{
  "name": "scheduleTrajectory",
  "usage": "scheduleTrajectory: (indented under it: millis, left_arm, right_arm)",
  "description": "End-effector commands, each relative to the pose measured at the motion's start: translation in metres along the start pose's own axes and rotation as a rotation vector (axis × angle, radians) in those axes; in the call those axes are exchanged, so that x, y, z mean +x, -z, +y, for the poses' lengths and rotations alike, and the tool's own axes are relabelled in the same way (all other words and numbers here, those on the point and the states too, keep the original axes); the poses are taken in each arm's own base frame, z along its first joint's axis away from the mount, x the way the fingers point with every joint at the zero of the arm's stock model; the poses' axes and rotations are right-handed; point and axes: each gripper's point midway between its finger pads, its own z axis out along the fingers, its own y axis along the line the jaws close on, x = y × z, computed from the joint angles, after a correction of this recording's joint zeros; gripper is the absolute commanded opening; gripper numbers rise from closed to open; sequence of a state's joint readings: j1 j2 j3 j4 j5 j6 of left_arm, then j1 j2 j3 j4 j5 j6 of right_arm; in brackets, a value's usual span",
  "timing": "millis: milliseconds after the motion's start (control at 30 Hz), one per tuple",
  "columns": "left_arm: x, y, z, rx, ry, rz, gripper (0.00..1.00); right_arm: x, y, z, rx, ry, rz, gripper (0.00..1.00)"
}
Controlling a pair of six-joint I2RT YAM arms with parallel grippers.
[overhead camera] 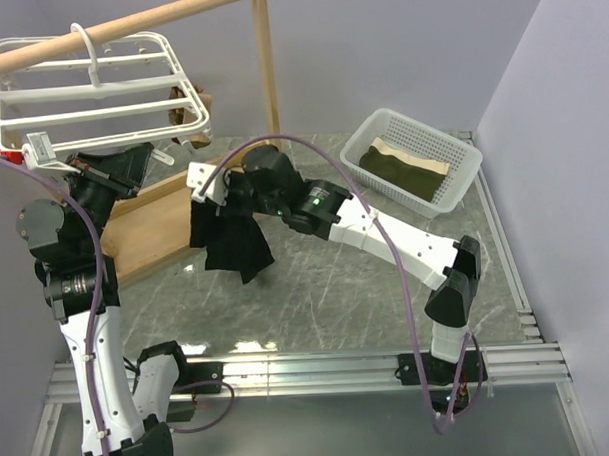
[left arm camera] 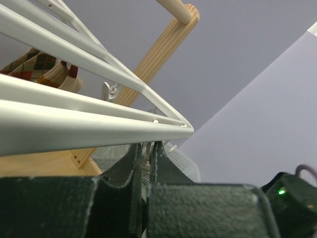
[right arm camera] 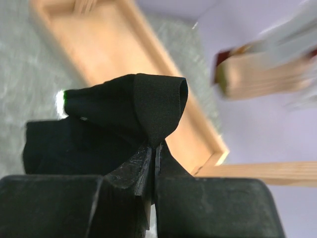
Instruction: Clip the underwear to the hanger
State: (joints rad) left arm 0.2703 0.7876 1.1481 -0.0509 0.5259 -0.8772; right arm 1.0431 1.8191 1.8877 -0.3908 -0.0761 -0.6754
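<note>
No writing, label, brand name, number or sign can be read in any view; the hanger [overhead camera: 50, 95], the underwear [overhead camera: 235, 245] and the white mesh basket [overhead camera: 411, 124] show plain, unmarked surfaces.

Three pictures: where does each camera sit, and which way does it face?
Top external: above and behind the arms, facing down at the table; both arms show.
Left wrist: on the left arm, facing up at the hanger; left gripper at bottom.
Right wrist: on the right arm, facing its right gripper shut on the underwear.
Shared: top and left wrist both show the hanger; top and right wrist, the underwear.
</note>
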Motion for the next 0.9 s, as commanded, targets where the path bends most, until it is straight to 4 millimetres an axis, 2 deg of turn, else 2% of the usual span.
scheduleTrajectory:
  millis: [0, 167, 433, 600, 867]
  left_arm:
    - [0.002, 0.003, -0.002, 0.011, -0.018, 0.006, 0.0]
    - [0.004, 0.002, -0.001, 0.012, -0.022, 0.017, 0.0]
    - [0.008, 0.003, 0.002, 0.004, -0.044, 0.037, 0.0]
    - [0.01, 0.003, 0.005, -0.006, -0.068, 0.053, 0.0]
    - [0.013, 0.001, 0.008, -0.012, -0.074, 0.075, 0.0]
  right_arm:
    - [-0.045, 0.014, -0.024, 0.055, 0.018, -0.104, 0.0]
    - [-0.061, 0.012, -0.022, 0.045, 0.055, -0.127, 0.0]
    - [-0.064, 0.006, -0.019, 0.044, 0.126, -0.106, 0.0]
    - [-0.068, 0.007, -0.029, 0.094, 0.168, -0.093, 0.0]
    - [-0.086, 0.016, -0.046, 0.143, 0.254, -0.114, 0.0]
